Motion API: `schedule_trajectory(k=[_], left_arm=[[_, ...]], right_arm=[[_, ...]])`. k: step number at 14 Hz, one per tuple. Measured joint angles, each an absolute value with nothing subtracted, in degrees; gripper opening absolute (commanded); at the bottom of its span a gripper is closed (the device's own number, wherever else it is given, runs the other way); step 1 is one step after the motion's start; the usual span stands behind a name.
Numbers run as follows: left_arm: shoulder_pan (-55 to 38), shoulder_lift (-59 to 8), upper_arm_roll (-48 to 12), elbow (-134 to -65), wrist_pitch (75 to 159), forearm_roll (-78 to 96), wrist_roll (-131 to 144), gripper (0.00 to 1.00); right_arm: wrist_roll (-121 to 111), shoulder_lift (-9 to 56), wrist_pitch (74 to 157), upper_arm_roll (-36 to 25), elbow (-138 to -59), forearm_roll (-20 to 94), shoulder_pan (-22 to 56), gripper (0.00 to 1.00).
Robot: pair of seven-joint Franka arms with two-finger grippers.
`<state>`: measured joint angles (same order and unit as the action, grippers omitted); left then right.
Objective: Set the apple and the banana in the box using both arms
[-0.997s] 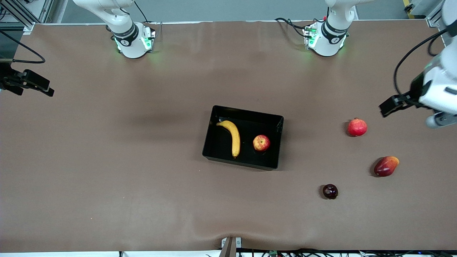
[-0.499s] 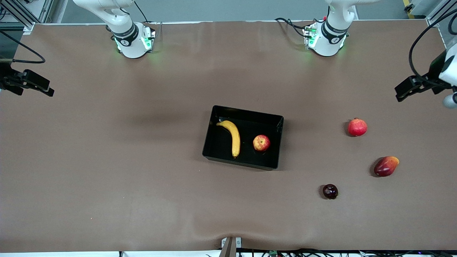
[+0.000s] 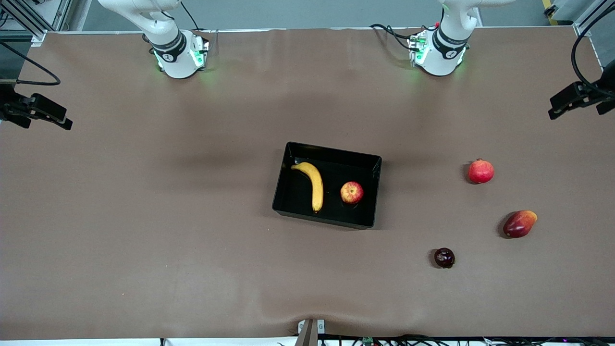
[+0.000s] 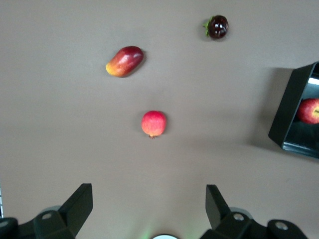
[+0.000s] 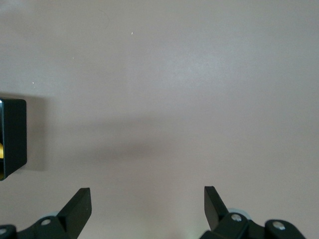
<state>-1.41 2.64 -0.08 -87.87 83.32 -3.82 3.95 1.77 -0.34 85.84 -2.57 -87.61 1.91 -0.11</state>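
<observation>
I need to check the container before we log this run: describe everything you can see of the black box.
The black box is a shallow rectangular tray of glossy, plastic-looking material with sloped walls, open on top. It sits flat on the brown table near the middle, slightly skewed to the table edges. Inside lie the banana, toward the right arm's end, and the apple beside it, toward the left arm's end, apart from each other. Nothing else touches the box.

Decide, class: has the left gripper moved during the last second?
Yes. The left gripper, open and empty, has drawn away from the pomegranate toward the left arm's end of the table.
</observation>
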Motion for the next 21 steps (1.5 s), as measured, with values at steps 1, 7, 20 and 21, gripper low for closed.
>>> schedule_trajectory(k=[1,7,20,21], left_arm=[[-1.9,3.6,-0.1,-89.0,83.3,-3.8,3.9,1.0],[-2.5,7.0,-2.9,-92.4,83.3,-2.7,4.0,1.0],[-1.9,7.2,-2.9,-91.6,83.1,-1.2,4.5,1.0],[-1.9,7.2,-2.9,-91.6,83.0,-1.2,4.6,1.0]], right_arm=[[1.8,-0.3,85.8,-2.6,-87.6,1.9,-0.1,1.0],[1.8,-0.3,85.8,-2.6,-87.6,1.9,-0.1,1.0],[1.8,-0.3,85.8,-2.5,-87.6,1.9,-0.1,1.0],[1.8,-0.3,85.8,-2.5,-87.6,1.9,-0.1,1.0]])
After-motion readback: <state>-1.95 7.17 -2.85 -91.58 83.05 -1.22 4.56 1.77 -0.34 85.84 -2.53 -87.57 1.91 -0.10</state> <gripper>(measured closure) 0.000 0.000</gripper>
